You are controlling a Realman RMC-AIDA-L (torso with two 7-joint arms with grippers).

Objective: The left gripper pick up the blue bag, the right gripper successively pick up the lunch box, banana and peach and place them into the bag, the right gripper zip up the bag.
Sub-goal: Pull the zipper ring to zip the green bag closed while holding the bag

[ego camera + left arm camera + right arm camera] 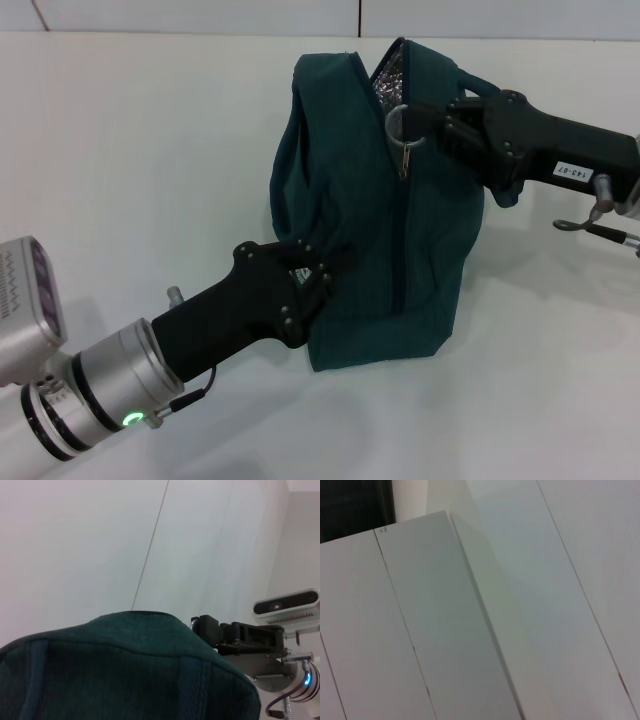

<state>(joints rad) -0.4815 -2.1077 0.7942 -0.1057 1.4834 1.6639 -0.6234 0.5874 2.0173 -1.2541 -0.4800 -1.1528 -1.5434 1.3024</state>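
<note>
Head view: the blue bag (pixel 375 210) stands on the white table (pixel 130 160), zipper (pixel 402 240) drawn most of the way up, a short gap near the top showing silver lining. The left gripper (pixel 318 268) is clenched on the bag's near lower side. The right gripper (pixel 420 125) is closed on the metal zipper pull at the top opening.

Left wrist view: bag fabric (pixel 125 675) fills the foreground — the right gripper (pixel 202 627) shows beyond its top.

Right wrist view: only white panels (pixel 445 630).
</note>
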